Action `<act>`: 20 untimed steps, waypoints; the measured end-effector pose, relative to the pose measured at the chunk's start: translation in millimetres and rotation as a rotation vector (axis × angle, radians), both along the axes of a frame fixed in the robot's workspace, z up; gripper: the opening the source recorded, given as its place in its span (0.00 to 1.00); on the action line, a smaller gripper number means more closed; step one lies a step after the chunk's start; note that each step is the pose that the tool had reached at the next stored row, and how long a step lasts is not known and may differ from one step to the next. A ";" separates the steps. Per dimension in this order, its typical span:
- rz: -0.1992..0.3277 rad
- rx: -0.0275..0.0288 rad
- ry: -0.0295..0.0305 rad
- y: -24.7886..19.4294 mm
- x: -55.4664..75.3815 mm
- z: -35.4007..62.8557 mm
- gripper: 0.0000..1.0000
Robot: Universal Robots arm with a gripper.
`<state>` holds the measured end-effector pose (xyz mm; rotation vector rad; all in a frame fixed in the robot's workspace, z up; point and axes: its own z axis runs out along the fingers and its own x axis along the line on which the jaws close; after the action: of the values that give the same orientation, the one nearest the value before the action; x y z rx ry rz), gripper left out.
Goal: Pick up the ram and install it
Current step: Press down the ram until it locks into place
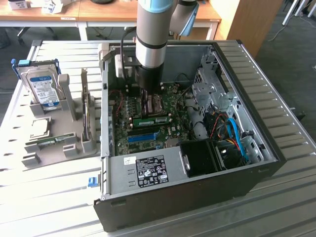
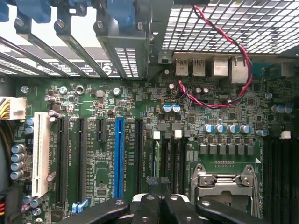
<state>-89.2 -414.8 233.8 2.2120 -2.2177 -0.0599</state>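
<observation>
Though closed, pincer point(image 2: 158, 183) above motherboard point(image 2: 106, 108).

No text can be read. The hard drive point(image 1: 43, 88) carries a blue-and-white label, and the power supply point(image 1: 148, 170) a black label with white print and small marks, all too small to make out. White lettering beside the blue slot point(image 2: 119, 156) on the motherboard point(image 2: 224, 116) is illegible.

Black gripper point(image 2: 156, 205) shut over green motherboard point(image 2: 219, 107), bright-blue plastic slot strip point(image 2: 119, 156) just beside it, twisted red-black wire point(image 2: 233, 56) farther off
</observation>
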 end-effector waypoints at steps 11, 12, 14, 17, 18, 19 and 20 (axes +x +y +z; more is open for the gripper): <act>0.000 0.0000 0.0000 0.0 0.0 -1.2 0.11; 0.000 -0.0001 0.0000 0.0 -0.1 -1.2 0.11; 0.000 0.0000 -0.0001 0.0 -1.4 -1.3 0.11; 0.000 0.0000 -0.0003 0.0 -2.4 -1.3 0.11; 0.000 -0.0001 -0.0003 0.0 -2.4 -1.3 0.11; 0.000 -0.0001 -0.0003 0.0 -2.4 -1.3 0.11; 0.000 0.0000 -0.0004 0.0 -2.4 -1.7 0.11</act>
<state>-91.5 -414.8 232.1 2.2123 -2.2179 -0.0595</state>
